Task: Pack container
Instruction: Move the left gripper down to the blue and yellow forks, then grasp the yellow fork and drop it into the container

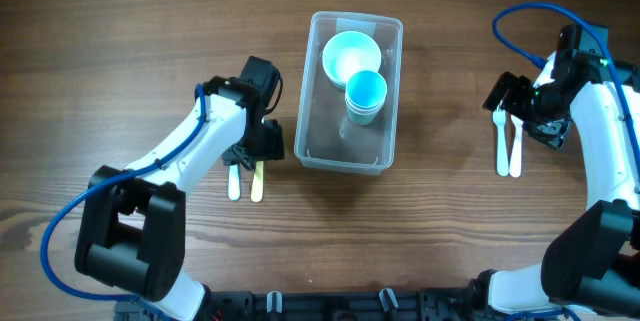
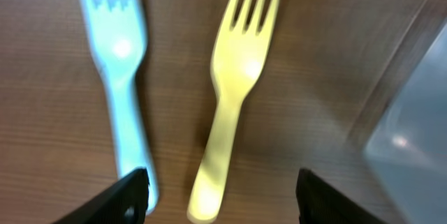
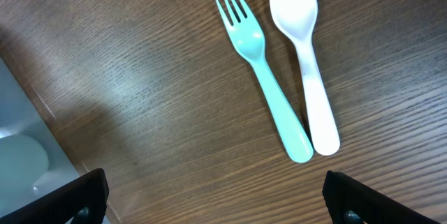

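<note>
Left jaws: spread wide, holding nothing, low over the surface (image 2: 335, 35).
Yellow fork (image 2: 234, 91): lies flat in the gap, handle end between the fingertips (image 2: 129, 196), tines pointing away from the jaws.
Pale blue fork (image 2: 122, 84): runs parallel just beside the yellow one, handle end at the inner edge of one fingertip. Too blurred to tell whether it touches.
Container (image 1: 340, 143): sits mid-surface between the two sets of jaws, just beside the left jaws and well apart from the right. Shows in the left wrist view as a clear corner (image 2: 412, 133) just outside the far fingertip, beyond the yellow fork. Holds a pale bowl (image 1: 351, 56) and a blue cup (image 1: 365, 91), touching each other, at the end farther from both jaws.
Right jaws: also wide, holding nothing.
Teal fork (image 3: 265, 77) and white spoon (image 3: 307, 63): lie flat ahead of the right jaws, inside the span of the fingertips (image 3: 70, 196), side by side, handle ends touching, heads pointing away.
Container wall (image 3: 21, 126): appears past the outer side of one right fingertip, apart from the fork and spoon.
</note>
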